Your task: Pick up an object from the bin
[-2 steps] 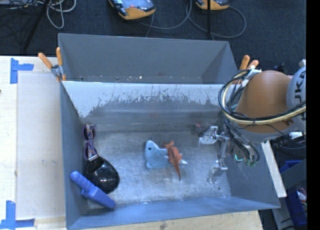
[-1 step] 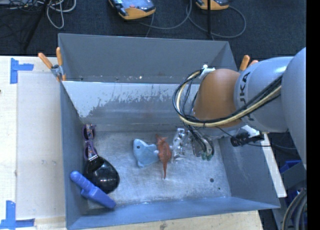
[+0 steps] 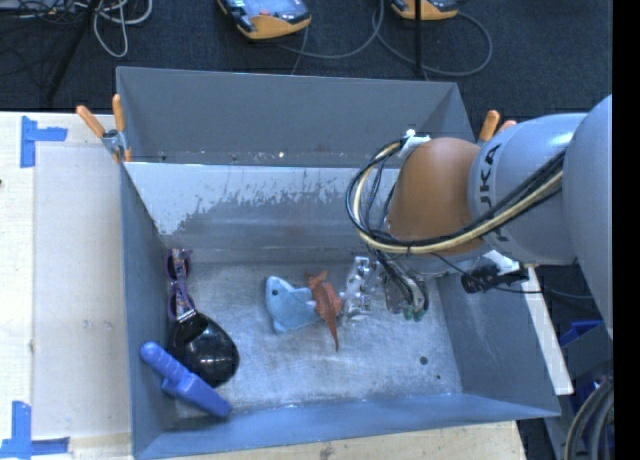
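Scuffed matt metal bin [image 3: 300,203]; glossy black plastic piece [image 3: 205,350] inside.

the arm [image 3: 560,188] is rounded and silver-grey, with dark lettering [image 3: 487,180] just right of its glossy orange cover [image 3: 435,193]. black and cream cables [image 3: 362,203] loop round that cover's left side; below it hangs a silvery metal gripper [image 3: 358,288].

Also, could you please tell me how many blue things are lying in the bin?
2: a light blue piece mid-floor, and a darker blue tool in the view's lower-left corner. The arm may hide others.
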